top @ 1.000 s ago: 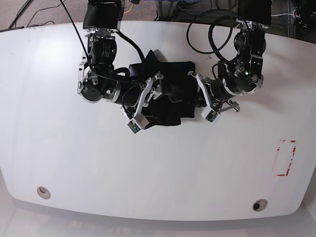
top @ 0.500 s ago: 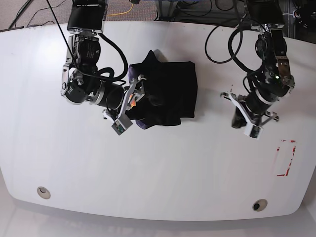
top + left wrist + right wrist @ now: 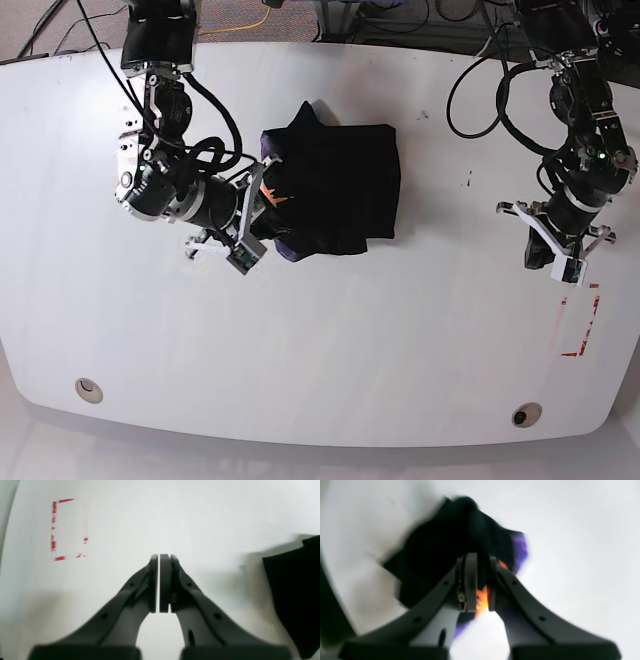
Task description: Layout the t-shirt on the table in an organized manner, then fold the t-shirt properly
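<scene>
Base view shows the white table (image 3: 330,350) filling nearly the whole frame, with a round hole near each front corner and a broken red rectangle (image 3: 579,322) marked toward one side. The black t-shirt (image 3: 335,190) lies folded into a compact, roughly square bundle on the far middle of the table, one point of cloth sticking up at its back edge.

Next in size are the two arms. The right gripper (image 3: 250,225) hangs above the bundle's edge. In the right wrist view its jaws are drawn narrow and hover empty above the shirt's edge, where the orange and purple patch (image 3: 481,596) shows between the fingers (image 3: 470,580); that picture is blurred. The left gripper (image 3: 557,262) hangs over bare table well apart from the shirt, near the red rectangle. Its wrist view shows the jaws pressed together with only a hairline slit between the pads (image 3: 164,582), holding nothing; the shirt's dark edge (image 3: 295,597) appears at that frame's border.
</scene>
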Available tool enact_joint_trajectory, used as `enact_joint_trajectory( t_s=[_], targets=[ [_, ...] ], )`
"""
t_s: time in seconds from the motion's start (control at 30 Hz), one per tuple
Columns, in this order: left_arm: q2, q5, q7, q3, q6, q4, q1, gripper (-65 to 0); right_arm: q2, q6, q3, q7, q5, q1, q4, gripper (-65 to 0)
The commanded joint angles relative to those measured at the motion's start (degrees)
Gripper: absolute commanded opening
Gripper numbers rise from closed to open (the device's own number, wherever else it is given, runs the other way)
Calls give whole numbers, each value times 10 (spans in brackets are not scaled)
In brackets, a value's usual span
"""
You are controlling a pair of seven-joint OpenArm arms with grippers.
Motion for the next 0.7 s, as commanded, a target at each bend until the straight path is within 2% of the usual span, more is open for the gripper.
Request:
enact_joint_trajectory(
  t_s=[0.0, 0.17, 0.37, 0.67],
  targets=[
    [-7, -5, -10, -12, 1, 10, 6, -650, 20, 1, -46, 13, -18, 11, 33, -585],
    [-7, -5, -10, -26, 1, 10, 14, -650, 37, 1, -107, 31, -58, 9, 36, -587],
    [-7, -5, -10, -42, 1, 10, 25, -650, 60, 1, -167, 87, -112, -13, 33, -587],
    [-9, -5, -10, -45, 1, 10, 35, -650, 58, 1, -208, 92, -190, -28, 29, -587]
  ],
)
